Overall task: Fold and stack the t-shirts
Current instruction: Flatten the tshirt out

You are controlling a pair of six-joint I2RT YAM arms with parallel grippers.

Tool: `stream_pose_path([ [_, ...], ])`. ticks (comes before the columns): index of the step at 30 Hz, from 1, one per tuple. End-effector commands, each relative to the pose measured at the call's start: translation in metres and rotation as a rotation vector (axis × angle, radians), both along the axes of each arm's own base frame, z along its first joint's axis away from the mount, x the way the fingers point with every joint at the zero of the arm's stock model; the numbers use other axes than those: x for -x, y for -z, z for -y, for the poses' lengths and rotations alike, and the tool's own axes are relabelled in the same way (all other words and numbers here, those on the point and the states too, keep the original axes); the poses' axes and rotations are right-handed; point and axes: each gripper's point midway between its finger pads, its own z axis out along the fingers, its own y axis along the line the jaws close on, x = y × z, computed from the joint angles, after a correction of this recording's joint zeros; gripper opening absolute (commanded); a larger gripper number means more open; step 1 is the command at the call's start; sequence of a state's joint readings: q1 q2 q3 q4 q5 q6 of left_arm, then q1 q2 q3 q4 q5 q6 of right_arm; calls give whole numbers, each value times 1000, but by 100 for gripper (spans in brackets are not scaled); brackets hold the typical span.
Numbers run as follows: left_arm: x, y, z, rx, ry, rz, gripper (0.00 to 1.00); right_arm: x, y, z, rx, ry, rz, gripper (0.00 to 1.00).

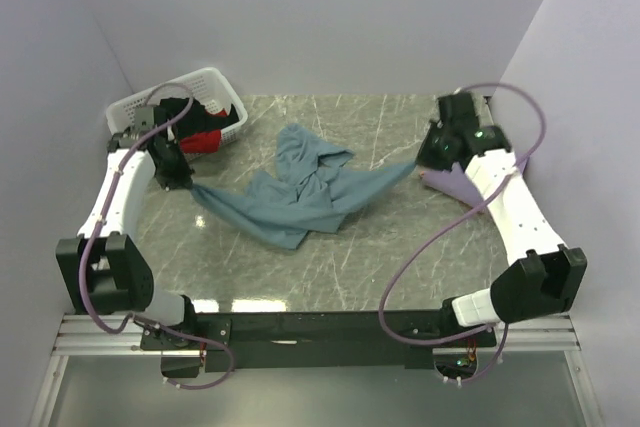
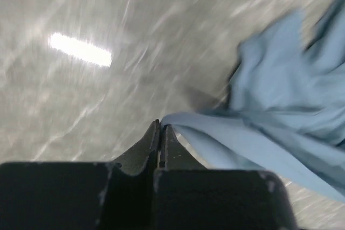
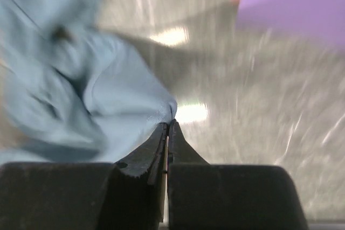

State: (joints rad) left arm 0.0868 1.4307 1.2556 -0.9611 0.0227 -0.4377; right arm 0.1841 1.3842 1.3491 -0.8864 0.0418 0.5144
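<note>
One garment dominates the grey marbled table [image 1: 400, 247], read from above as a dial with twelve o'clock at the far wall. The teal t-shirt [image 1: 300, 192], crumpled rather than flat, lies about the dial's centre. Its long axis runs from nine o'clock to three o'clock, the three o'clock end slightly farther from the bases. Its bulk is bunched at mid-span, one lobe rising toward twelve and another trailing toward six, while each end is drawn out into a narrow tongue. At ten o'clock stands the white basket [image 1: 215, 79], holding a black t-shirt [image 1: 180, 107] and a red t-shirt [image 1: 203, 140], apart from the teal cloth. At three o'clock, just beside the right-hand tongue, lies the lavender t-shirt [image 1: 455, 184], partly hidden. The left gripper [image 2: 161, 127] is clenched on the nine o'clock edge of the teal t-shirt, the cloth leaving its tips toward three. The right gripper [image 3: 168, 126] is clenched on the opposite edge, the cloth leaving toward nine. Judgement: each claw sits at its own end of the axis, so neither is nearer the whole. The coming spread probably depends on drawing the ends apart along nine-to-three until the bunched middle flattens.
</note>
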Motion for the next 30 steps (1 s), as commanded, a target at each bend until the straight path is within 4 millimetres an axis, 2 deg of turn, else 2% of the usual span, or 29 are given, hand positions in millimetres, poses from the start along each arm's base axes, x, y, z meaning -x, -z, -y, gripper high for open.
stream_pose_path([
  [1,-75,-81,-6,-13,-33,289,0,-33,-48,24,35,14,97,0],
  [2,-86,-96,-9,-24,-40,326,0,-48,-84,33,22,41,179,0],
  [3,-100,-101,-10,-25,-40,334,0,-56,-100,34,8,41,214,0],
  [4,-117,-145,-12,-31,-40,440,0,-69,-109,35,-2,48,232,0],
  [5,-124,-161,-11,-30,-41,473,0,-78,-149,43,-11,70,328,0],
  [6,-137,-169,-14,-35,-55,492,0,-83,-166,43,-36,72,366,0],
  [7,-145,-212,-18,-51,-72,597,0,-91,-178,44,-47,79,395,0],
  [8,-149,-229,-17,-37,-85,638,0,-93,-217,45,-61,81,495,0],
  [9,-154,-244,-16,-25,-94,680,0,-94,-234,46,-76,87,538,0],
  [10,-152,-274,-16,-14,-104,756,0,-94,-250,45,-83,83,585,0],
  [11,-151,-288,-12,20,-122,797,0,-93,-278,44,-92,75,676,0],
  [12,-142,-317,-10,36,-127,888,0,-90,-292,44,-102,79,725,0],
  [13,-138,-326,-6,62,-123,921,0,-76,-315,43,-113,72,796,0],
  [14,-132,-338,-3,88,-133,962,0,-76,-328,42,-118,68,860,0],
  [15,-110,-373,-1,99,-128,1072,0,-68,-340,43,-123,71,905,0],
  [16,-105,-373,-1,102,-135,1086,0,-49,-359,44,-120,73,969,0],
  [17,-93,-384,0,111,-139,1128,0,-47,-367,45,-120,72,1014,0],
  [18,-62,-411,1,111,-146,1219,0,-38,-376,47,-107,74,1052,0],
  [20,-43,-423,3,129,-151,1297,0,-10,-404,52,-85,91,1160,0],
  [21,-13,-443,0,123,-175,1374,0,8,-417,54,-62,88,1210,0],
  [23,7,-452,-1,126,-195,1433,0,30,-440,65,-28,136,1298,0],
  [24,32,-464,-1,125,-201,1488,0,38,-448,69,-3,146,1329,0],
  [25,38,-464,-4,118,-218,1502,0,56,-459,71,6,158,1376,0],
  [26,48,-469,-5,116,-229,1526,0,65,-471,73,12,167,1421,0],
  [27,65,-476,-5,113,-234,1561,0,78,-478,77,24,190,1454,0],
  [30,84,-481,-5,119,-243,1605,0,94,-496,79,29,200,1523,0],
])
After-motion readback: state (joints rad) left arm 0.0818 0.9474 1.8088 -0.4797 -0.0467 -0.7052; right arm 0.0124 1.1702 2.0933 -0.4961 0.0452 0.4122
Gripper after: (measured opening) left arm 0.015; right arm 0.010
